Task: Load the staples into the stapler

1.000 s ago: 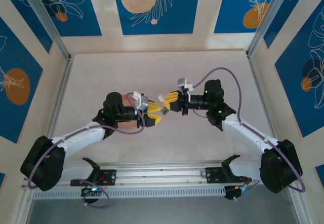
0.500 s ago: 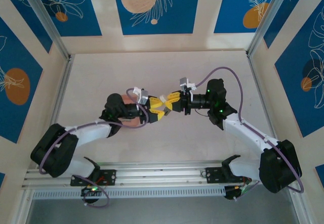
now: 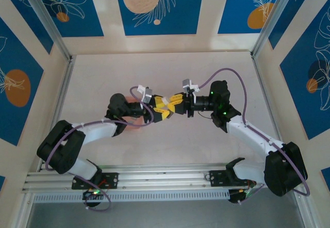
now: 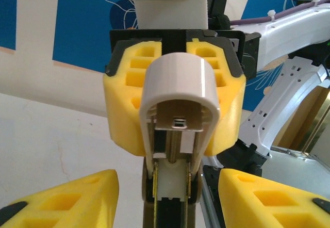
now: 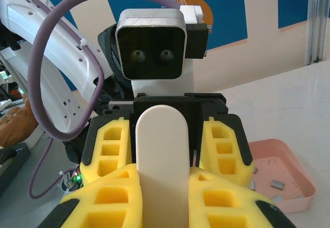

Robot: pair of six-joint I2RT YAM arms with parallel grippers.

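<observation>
Top: left gripper (image 3: 160,110) and right gripper (image 3: 170,105) meet nose to nose on the stapler (image 3: 165,107).

Left wrist: left jaws spread, 1 finger on each side of the stapler (image 4: 178,86), gaps visible. Its channel end faces the camera.

Right wrist: right jaws pinch the stapler (image 5: 162,156). The staples (image 5: 277,184) lie in the pink tray (image 5: 304,186), low right of the stapler.

Step, my read: stapler presented, nothing loaded. Next: left closes its jaws on the stapler.
</observation>
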